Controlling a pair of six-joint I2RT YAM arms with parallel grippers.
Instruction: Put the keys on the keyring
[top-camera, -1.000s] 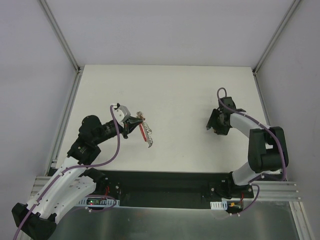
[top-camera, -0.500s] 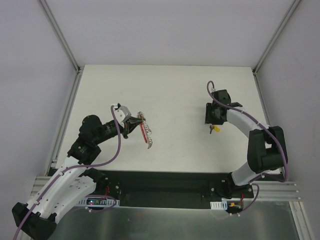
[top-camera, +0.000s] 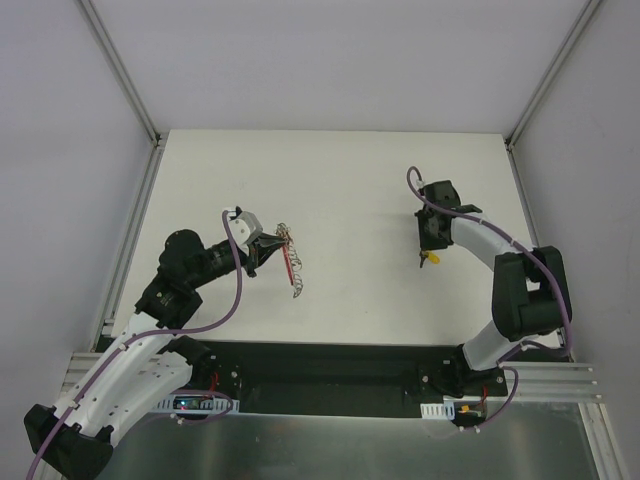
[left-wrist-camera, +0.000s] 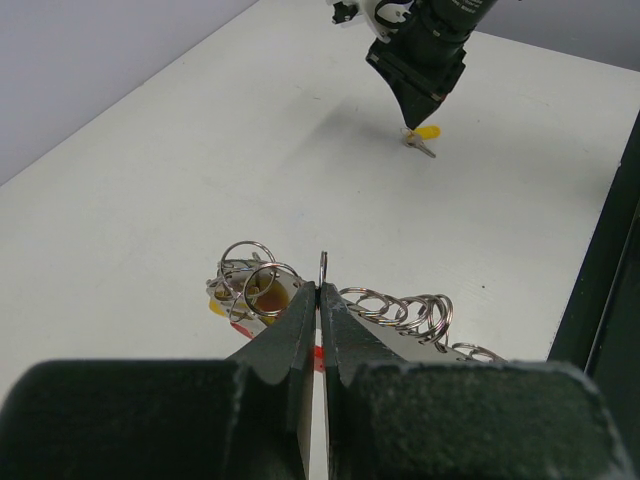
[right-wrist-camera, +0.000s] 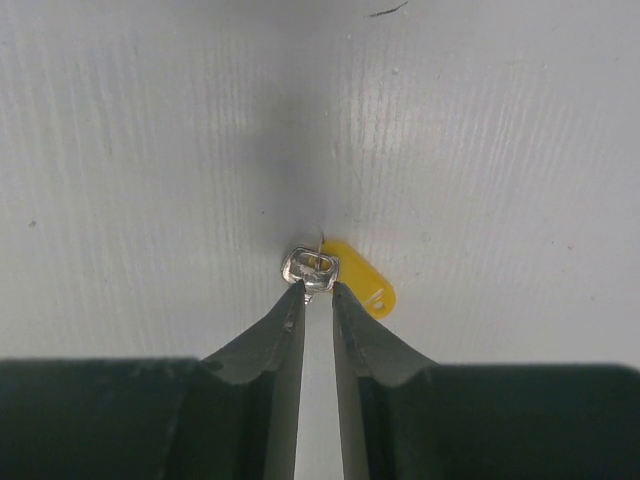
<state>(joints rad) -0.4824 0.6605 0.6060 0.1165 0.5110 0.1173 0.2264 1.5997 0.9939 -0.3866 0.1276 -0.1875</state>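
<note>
My left gripper (top-camera: 268, 246) is shut on one ring of the keyring (top-camera: 290, 262), held well above the table at centre left. In the left wrist view the pinched ring (left-wrist-camera: 322, 268) stands between the closed tips; a bunch of silver rings (left-wrist-camera: 250, 285), a chain of rings (left-wrist-camera: 410, 308) and a bit of red band (left-wrist-camera: 318, 355) hang around them. My right gripper (top-camera: 430, 240) points down at a key (top-camera: 431, 257) with a yellow tag. In the right wrist view its narrow-set fingertips (right-wrist-camera: 295, 300) are still part open at the key's silver head (right-wrist-camera: 311, 269); the yellow tag (right-wrist-camera: 364, 279) lies beside it.
The white table (top-camera: 350, 190) is framed by metal rails at left (top-camera: 135, 235) and right, with grey walls behind. The black base rail (top-camera: 330, 365) runs along the near edge. The right gripper and key also show far off in the left wrist view (left-wrist-camera: 422, 140).
My right gripper has shifted toward the far side and turned, uncovering the yellow-tagged key at its tips. The left gripper holds still; the hanging keyring has swung slightly.
</note>
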